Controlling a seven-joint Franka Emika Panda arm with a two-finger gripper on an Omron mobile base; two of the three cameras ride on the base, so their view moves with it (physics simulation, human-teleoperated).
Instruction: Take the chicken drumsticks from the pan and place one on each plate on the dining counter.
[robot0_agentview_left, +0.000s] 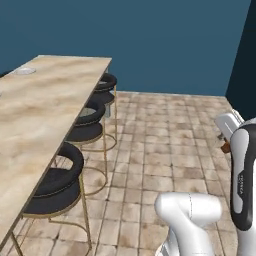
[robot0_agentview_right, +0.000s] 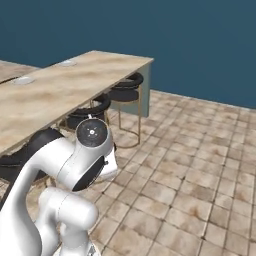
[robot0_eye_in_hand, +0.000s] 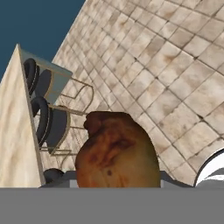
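The drumstick (robot0_eye_in_hand: 116, 151) sits close before the hand camera, its browned bulbous end upward, carried between the fingers of the gripper (robot0_agentview_left: 226, 145). The fingertips themselves are hidden behind the meat, so the grip is judged from the piece riding with the hand over open floor: the jaws stand partly closed on it. In the left base view the hand is at the right edge, well apart from the counter (robot0_agentview_left: 45, 100), with a small brown piece showing just beneath it.

Two plates (robot0_agentview_right: 24, 80) (robot0_agentview_right: 66, 63) lie on the counter top, both toward its far side from the arm; whether either already bears anything is too small to tell. Three stools (robot0_agentview_left: 57, 182) stand along the near side, between the robot and the counter.

Judgement on the step in hand: this is the carry toward a plate. The load should travel high enough to pass over the stool backs and the counter edge. The grip should be kept firm until the piece is directly above a plate, then lowered close before release, since a rounded piece dropped from height may roll off so small a plate.
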